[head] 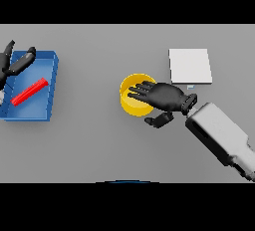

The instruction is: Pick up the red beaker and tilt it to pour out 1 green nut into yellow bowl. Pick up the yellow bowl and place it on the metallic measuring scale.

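At the far left edge the left hand (11, 61) shows over the upper left corner of a blue tray (50, 83), its dark fingers spread and fairly straight, holding nothing. The tray sits on the grey table (89, 140) and is a shallow box with raised walls. Inside it lies the red beaker (30, 91), on its side and slanted, its upper end pointing toward the right and its lower end toward the tray's left side; it is apart from the left hand. No green nut can be made out. Toward the middle of the table stands the yellow bowl (128, 100), round and upright, well apart from the tray. The right hand (164, 97) lies over the bowl's right half, palm down, its fingers stretched out straight across the opening and pointing left, while the thumb hangs lower, just beside the bowl's lower right rim; the fingers are not curled round the bowl. The white and grey right arm (219, 135) runs from the wrist down toward the lower right. Just above that wrist, and near the bowl's upper right, lies the scale (190, 65), a flat pale square plate with nothing on it.
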Motion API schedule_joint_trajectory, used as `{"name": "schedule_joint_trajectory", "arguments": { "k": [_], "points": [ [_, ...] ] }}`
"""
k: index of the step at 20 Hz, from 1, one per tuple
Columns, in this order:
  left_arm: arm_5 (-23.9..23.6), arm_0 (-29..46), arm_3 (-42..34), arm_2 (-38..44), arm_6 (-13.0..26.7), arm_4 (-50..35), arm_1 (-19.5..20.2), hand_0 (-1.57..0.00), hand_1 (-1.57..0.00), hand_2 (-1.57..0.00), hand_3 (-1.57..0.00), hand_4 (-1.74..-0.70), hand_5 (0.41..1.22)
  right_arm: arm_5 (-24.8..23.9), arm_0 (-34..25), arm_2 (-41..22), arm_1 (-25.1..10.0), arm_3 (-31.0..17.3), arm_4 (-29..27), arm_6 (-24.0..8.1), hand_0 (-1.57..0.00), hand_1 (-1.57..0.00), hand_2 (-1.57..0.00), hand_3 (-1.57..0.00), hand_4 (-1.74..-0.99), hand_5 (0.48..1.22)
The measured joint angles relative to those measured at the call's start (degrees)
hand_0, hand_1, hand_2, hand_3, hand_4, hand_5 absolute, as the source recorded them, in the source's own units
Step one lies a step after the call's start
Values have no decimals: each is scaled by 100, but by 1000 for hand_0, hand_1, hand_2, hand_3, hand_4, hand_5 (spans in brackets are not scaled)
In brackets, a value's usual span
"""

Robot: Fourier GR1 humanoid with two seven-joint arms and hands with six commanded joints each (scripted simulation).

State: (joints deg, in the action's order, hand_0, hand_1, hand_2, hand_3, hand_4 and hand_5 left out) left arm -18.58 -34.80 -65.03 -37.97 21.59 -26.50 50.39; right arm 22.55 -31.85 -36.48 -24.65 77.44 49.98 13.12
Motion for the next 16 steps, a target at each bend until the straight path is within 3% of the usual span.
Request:
{"name": "schedule_joint_trajectory", "arguments": {
  "k": [5,10,14,16],
  "points": [
    [-6,32,30,60,-62,-48,17,1,1,1,1,-723,688,149,-439,-313,166,-651,265,-15,1,1,1,1,-1259,714],
    [-3,138,-58,82,-157,-75,95,1,1,1,1,-717,688,439,-686,-517,263,-967,357,13,1,1,1,1,-1290,746],
    [-4,79,-51,84,-119,-77,77,1,1,1,1,-713,686,615,-741,-421,435,-1070,223,-196,-3,-16,-19,-43,-1336,810],
    [-1,128,-86,97,-141,-94,121,1,1,1,1,-714,691,624,-801,-398,485,-1204,231,-252,-287,-236,-176,-173,-1387,873]
  ]
}}
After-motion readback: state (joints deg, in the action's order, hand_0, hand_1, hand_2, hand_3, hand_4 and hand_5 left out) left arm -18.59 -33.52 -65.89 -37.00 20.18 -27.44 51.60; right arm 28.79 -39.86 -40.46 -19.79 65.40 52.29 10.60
